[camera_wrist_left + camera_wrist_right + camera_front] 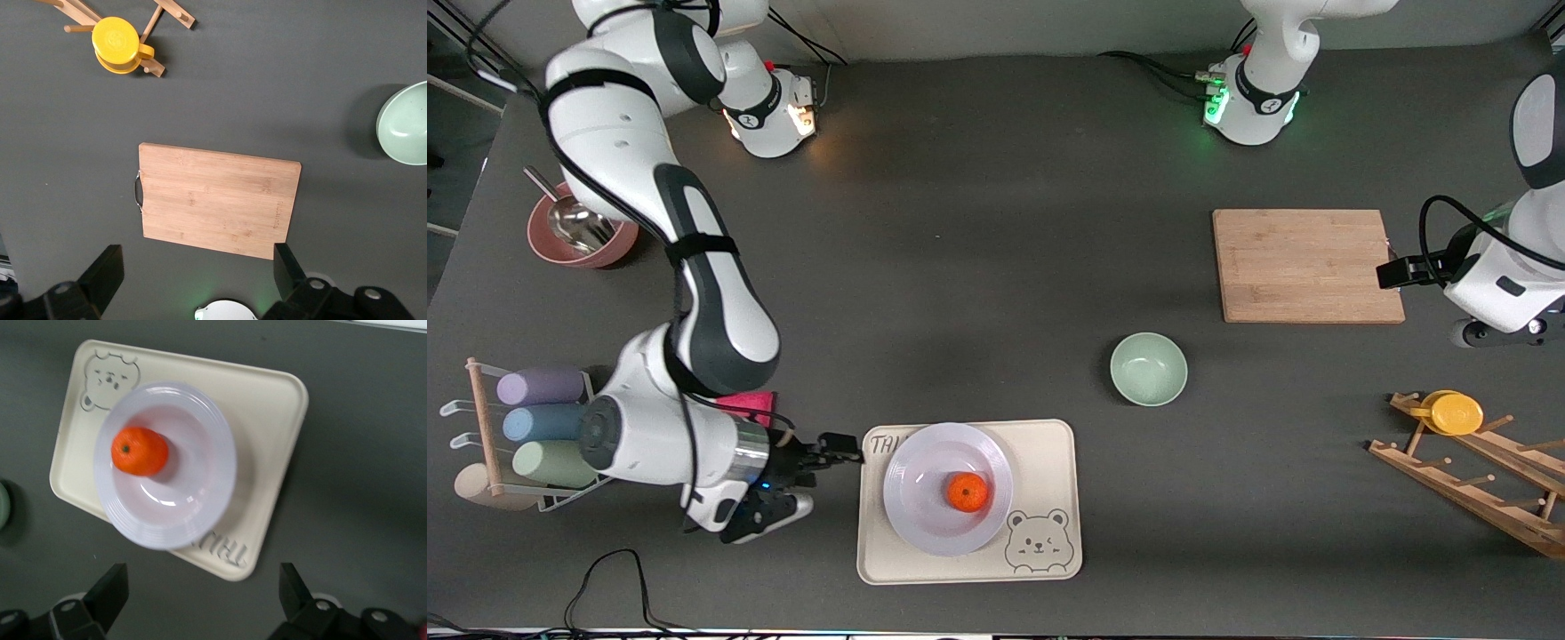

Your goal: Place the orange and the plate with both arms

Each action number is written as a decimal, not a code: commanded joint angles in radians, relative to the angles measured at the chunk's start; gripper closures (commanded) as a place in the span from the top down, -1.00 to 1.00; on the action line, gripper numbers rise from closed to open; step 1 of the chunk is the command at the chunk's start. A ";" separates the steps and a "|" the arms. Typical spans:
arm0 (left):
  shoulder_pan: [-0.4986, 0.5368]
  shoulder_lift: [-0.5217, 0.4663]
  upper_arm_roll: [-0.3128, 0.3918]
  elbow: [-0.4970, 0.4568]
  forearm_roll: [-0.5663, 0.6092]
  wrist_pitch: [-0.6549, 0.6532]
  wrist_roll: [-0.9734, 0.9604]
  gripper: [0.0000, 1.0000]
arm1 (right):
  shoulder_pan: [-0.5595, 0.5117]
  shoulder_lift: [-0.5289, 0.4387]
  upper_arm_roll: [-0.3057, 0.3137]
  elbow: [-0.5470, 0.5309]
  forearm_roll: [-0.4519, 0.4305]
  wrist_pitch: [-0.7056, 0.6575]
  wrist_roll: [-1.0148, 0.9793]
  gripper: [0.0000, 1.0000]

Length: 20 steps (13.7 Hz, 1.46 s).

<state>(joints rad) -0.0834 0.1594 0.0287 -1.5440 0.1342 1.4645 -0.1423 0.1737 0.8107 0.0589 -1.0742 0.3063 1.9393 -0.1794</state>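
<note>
Glossy white plate point(947, 500) — matt grey table point(996, 267) — bare wooden board point(1307, 265).

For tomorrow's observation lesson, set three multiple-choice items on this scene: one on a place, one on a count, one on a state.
1. Where is the orange?
A. in the green bowl
B. on the plate
C. on the board
2. How many cups lie on the rack?
A. four
B. one
C. five
3. How is the right hand?
A. shut on the orange
B. shut on the plate
C. open

Answers: 1 B, the fruit sits in the plate's well, on the tray. 2 A, purple, blue, green and beige. 3 C, its fingers are apart, holding nothing.
</note>
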 commanded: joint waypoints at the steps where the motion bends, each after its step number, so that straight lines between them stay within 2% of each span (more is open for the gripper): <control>1: -0.001 -0.001 -0.001 0.019 -0.005 -0.018 0.015 1.00 | 0.001 -0.227 -0.073 -0.222 -0.048 -0.096 0.021 1.00; 3: 0.004 -0.047 -0.001 0.015 -0.008 -0.003 0.021 1.00 | 0.001 -0.318 -0.106 -0.231 -0.088 -0.236 0.053 1.00; 5: 0.016 -0.099 0.003 0.007 -0.076 -0.013 0.012 1.00 | 0.003 -0.402 -0.129 -0.231 -0.128 -0.354 0.116 1.00; 6: 0.016 -0.131 0.004 -0.040 -0.093 0.020 0.010 1.00 | 0.003 -0.441 -0.130 -0.233 -0.175 -0.406 0.144 1.00; 8: 0.022 -0.239 0.005 -0.190 -0.120 0.121 0.016 1.00 | 0.003 -0.519 -0.131 -0.245 -0.211 -0.459 0.164 1.00; 10: 0.022 -0.320 0.005 -0.281 -0.099 0.125 0.017 1.00 | 0.001 -0.608 -0.133 -0.279 -0.261 -0.468 0.170 1.00; 13: 0.022 -0.316 0.002 -0.268 -0.077 0.105 0.015 1.00 | -0.014 -0.708 -0.149 -0.350 -0.274 -0.468 0.172 1.00; 14: 0.055 -0.308 -0.013 -0.259 -0.080 0.094 0.021 1.00 | -0.040 -0.734 -0.148 -0.383 -0.271 -0.467 0.173 1.00; 15: 0.173 -0.304 -0.117 -0.252 -0.091 0.091 0.027 1.00 | -0.066 -0.751 -0.146 -0.403 -0.269 -0.467 0.173 1.00; 16: 0.248 -0.302 -0.209 -0.246 -0.090 0.091 0.027 1.00 | -0.077 -0.778 -0.145 -0.432 -0.274 -0.467 0.172 1.00; 17: 0.251 -0.302 -0.210 -0.243 -0.090 0.088 0.026 1.00 | -0.085 -0.797 -0.143 -0.459 -0.276 -0.465 0.172 1.00; 18: 0.251 -0.299 -0.210 -0.237 -0.090 0.071 0.026 1.00 | -0.107 -0.811 -0.119 -0.495 -0.276 -0.453 0.172 1.00; 20: 0.209 -0.290 -0.188 -0.211 -0.090 0.045 0.015 1.00 | -0.190 -0.827 0.003 -0.529 -0.300 -0.447 0.208 1.00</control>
<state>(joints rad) 0.1422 -0.1326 -0.1650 -1.7810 0.0433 1.5419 -0.1327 0.0402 0.0348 -0.0390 -1.5297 0.0492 1.4717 -0.0286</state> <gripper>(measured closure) 0.000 0.000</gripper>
